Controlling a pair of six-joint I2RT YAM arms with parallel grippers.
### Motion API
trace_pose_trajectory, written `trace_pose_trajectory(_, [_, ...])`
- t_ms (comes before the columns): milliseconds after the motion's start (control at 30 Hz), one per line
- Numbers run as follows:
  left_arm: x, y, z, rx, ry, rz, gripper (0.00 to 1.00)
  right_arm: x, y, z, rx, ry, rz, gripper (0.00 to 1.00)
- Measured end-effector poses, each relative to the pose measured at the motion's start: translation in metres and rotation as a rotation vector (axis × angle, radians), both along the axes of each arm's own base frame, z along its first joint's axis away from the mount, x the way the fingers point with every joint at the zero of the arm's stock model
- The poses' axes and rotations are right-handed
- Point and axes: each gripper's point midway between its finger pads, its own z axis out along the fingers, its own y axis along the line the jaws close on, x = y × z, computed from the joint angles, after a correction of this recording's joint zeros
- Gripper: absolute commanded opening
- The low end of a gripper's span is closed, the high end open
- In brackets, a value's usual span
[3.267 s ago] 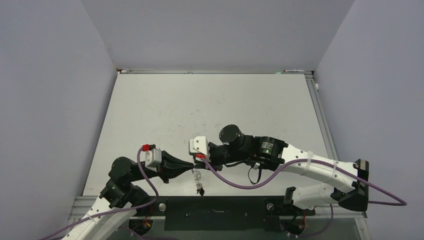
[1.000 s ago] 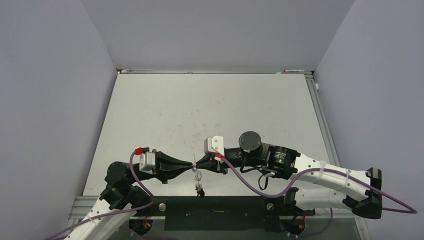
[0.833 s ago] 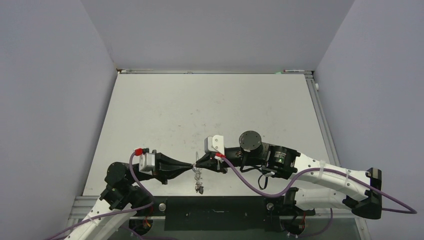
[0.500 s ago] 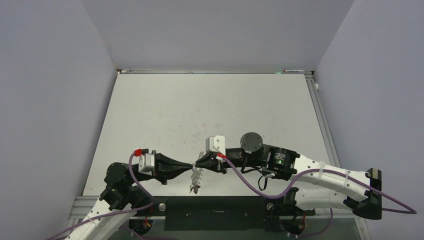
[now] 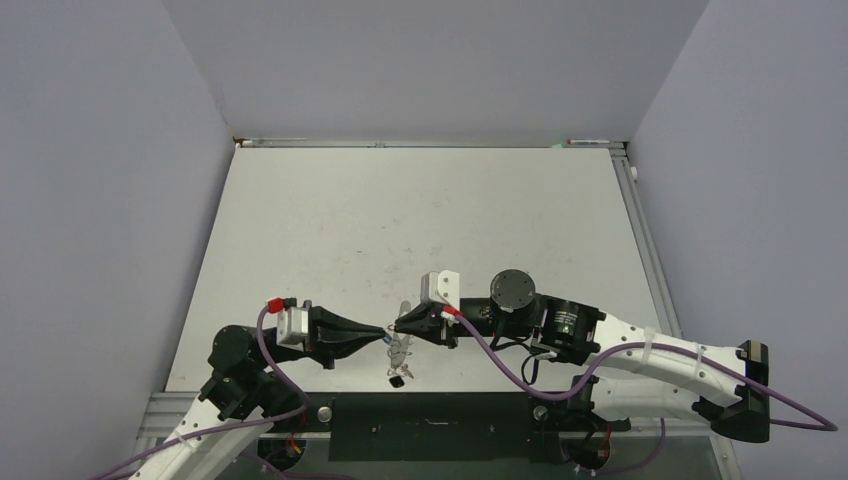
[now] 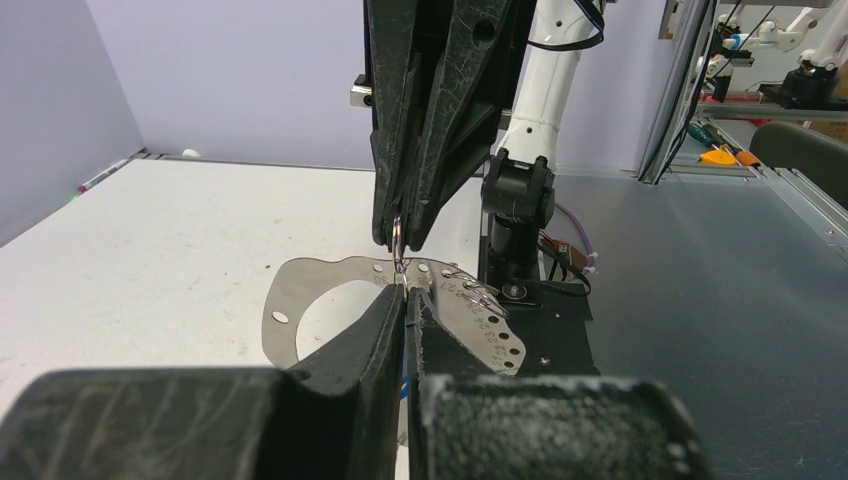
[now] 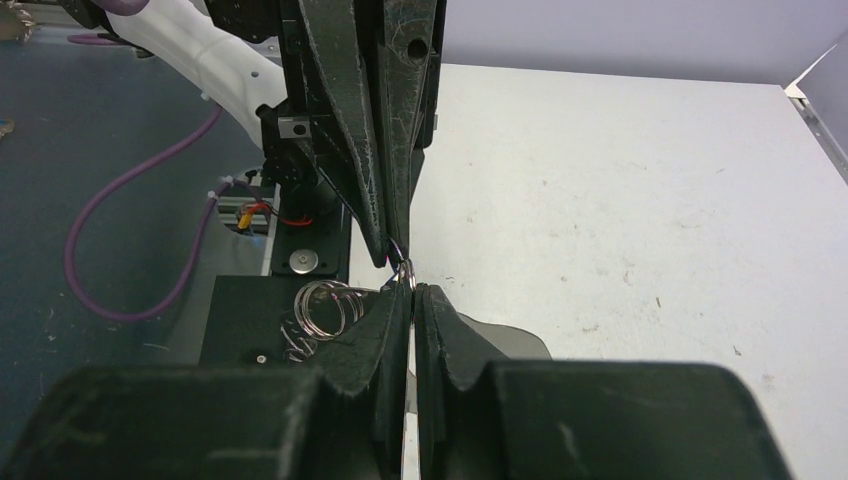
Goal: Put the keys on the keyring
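The keyring [image 5: 400, 350], a flat grey plate with numbered holes, hangs in the air between both grippers near the table's front edge. My left gripper [image 5: 386, 337] is shut at the plate's top edge [image 6: 300, 295], where a tiny split ring [image 6: 398, 232] sits. My right gripper [image 5: 398, 327] is shut on that same spot from the opposite side, tip to tip with the left. In the right wrist view the plate [image 7: 515, 340] shows beside its fingers [image 7: 390, 320]. Loose wire rings [image 7: 325, 308] dangle from the plate. One dark key [image 5: 397, 379] hangs below. The other keys are hidden.
The white table [image 5: 420, 220] stretches behind the grippers, walled at the left, back and right. The black base strip [image 5: 440, 425] lies directly under the hanging key. Purple cables [image 5: 500, 365] loop off both wrists.
My left jaws have closed on the plate's top edge. The right arm has shifted slightly right, and the hanging key has swung left and back.
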Motion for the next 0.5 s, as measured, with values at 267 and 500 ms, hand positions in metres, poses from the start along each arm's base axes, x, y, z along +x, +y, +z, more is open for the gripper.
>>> trace_pose_trajectory(267, [0.002, 0.000, 0.000, 0.001, -0.001, 0.010, 0.46, 0.003, 0.000, 0.000, 0.005, 0.001, -0.012, 0.05])
trace_pose_trajectory(500, [0.006, 0.011, 0.008, -0.037, -0.037, 0.092, 0.68, 0.007, -0.001, 0.000, 0.006, 0.015, -0.044, 0.05])
